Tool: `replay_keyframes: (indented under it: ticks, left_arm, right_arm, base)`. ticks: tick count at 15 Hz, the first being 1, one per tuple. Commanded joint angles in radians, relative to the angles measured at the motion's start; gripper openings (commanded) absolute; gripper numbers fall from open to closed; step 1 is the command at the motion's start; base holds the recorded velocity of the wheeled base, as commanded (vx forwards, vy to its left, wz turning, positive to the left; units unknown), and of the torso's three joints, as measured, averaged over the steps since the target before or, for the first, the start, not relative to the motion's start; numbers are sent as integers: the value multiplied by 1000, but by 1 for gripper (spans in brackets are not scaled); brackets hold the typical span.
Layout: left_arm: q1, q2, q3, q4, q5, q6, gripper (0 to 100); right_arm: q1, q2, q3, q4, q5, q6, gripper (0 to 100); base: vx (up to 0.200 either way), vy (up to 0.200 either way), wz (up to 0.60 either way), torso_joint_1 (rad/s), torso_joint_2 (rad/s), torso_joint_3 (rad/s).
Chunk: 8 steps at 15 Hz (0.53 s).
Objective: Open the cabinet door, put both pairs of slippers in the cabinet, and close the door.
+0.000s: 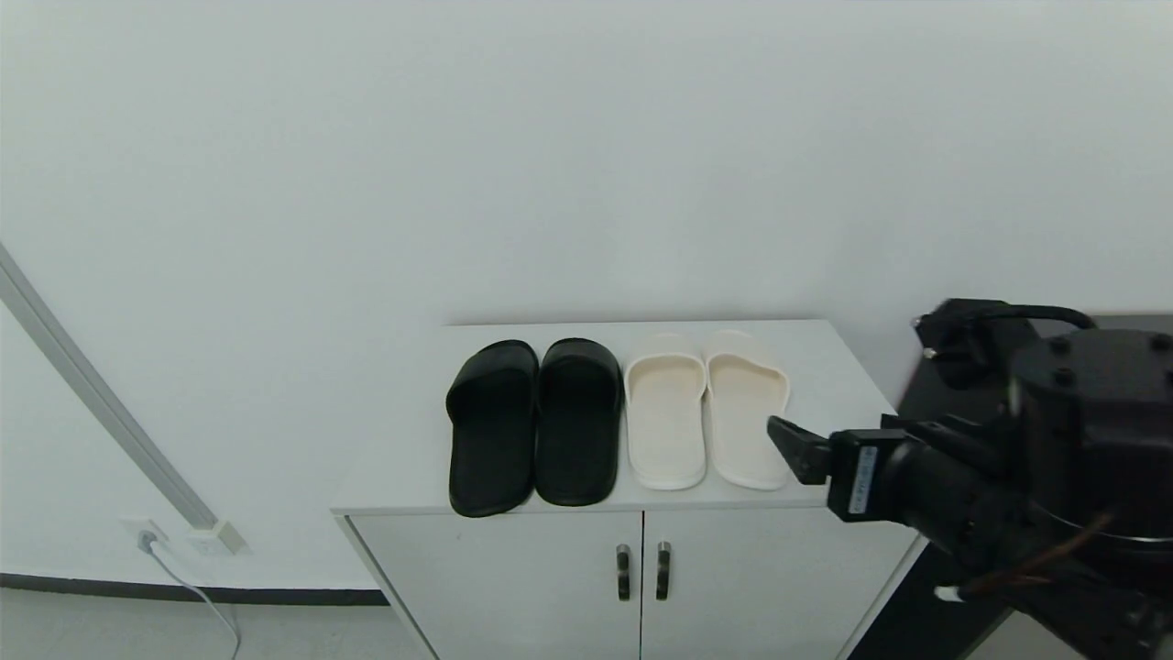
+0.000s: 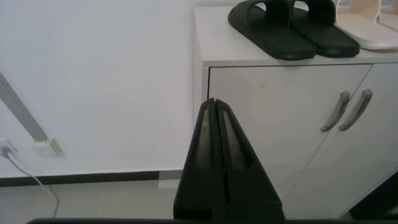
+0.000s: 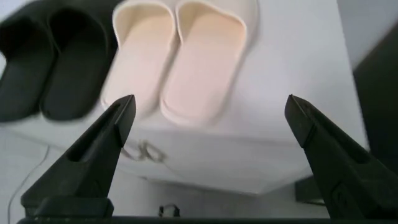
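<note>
Shut cabinet, two slipper pairs side by side on top.
Black pair left, white pair right; right gripper spread wide just off the white pair's heels, touching nothing; left gripper clenched empty, low near the cabinet's left front corner.

A plain white wall is forming the background. A grey trunking strip is running diagonally down the wall on the left of the head view and is ending at a small white junction box. Just beside that box, a wall socket is holding a plug, and a white cable is hanging from it toward the pale floor. A dark baseboard is running along the foot of the wall. A black surface is showing at the right.
</note>
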Motion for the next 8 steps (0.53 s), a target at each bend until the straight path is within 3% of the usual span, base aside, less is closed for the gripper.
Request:
replay_keyframes:
  ticks: [1, 5, 8]
  left_arm:
    - [0, 1, 0, 0, 0, 0, 0]
    - [0, 1, 0, 0, 0, 0, 0]
    - [0, 1, 0, 0, 0, 0, 0]
  right_arm:
    - [-2, 218, -148, -30, -22, -2, 100]
    - [-45, 372, -252, -97, -22, -59, 100]
    - [-98, 454, -256, -258, -10, -165, 100]
  base:
    - [0, 0, 0, 0, 0, 0]
    - [0, 0, 0, 0, 0, 0]
    - [0, 0, 0, 0, 0, 0]
